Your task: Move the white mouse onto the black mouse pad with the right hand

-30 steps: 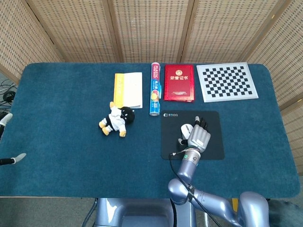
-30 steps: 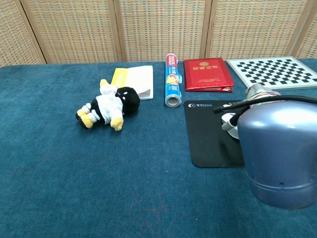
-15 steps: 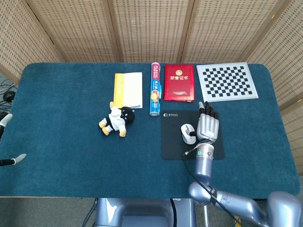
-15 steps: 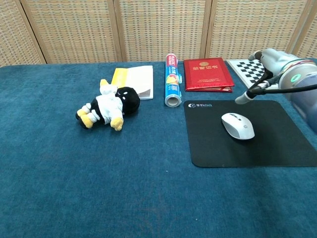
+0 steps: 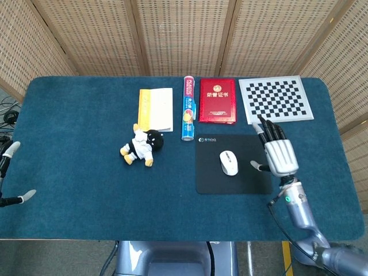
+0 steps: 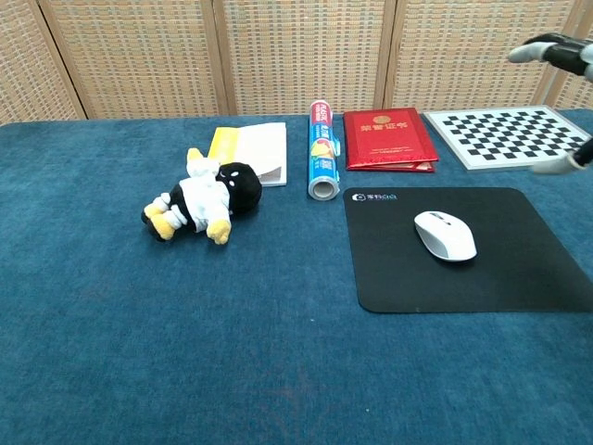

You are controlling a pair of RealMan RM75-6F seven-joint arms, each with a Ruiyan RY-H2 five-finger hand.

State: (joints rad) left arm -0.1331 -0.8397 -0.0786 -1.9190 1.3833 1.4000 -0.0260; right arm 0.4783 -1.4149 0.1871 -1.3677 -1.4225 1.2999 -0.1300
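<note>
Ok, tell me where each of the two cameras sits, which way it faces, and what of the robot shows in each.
Head view: high above the near table edge, looking steeply down on the blue table; shows the right hand with its forearm, and left hand fingertips at the left edge.
Chest view: low at the near edge, looking across the table toward the wicker screens; only right hand fingertips show, top right.
Both share the white mouse lying on the black mouse pad.
</note>
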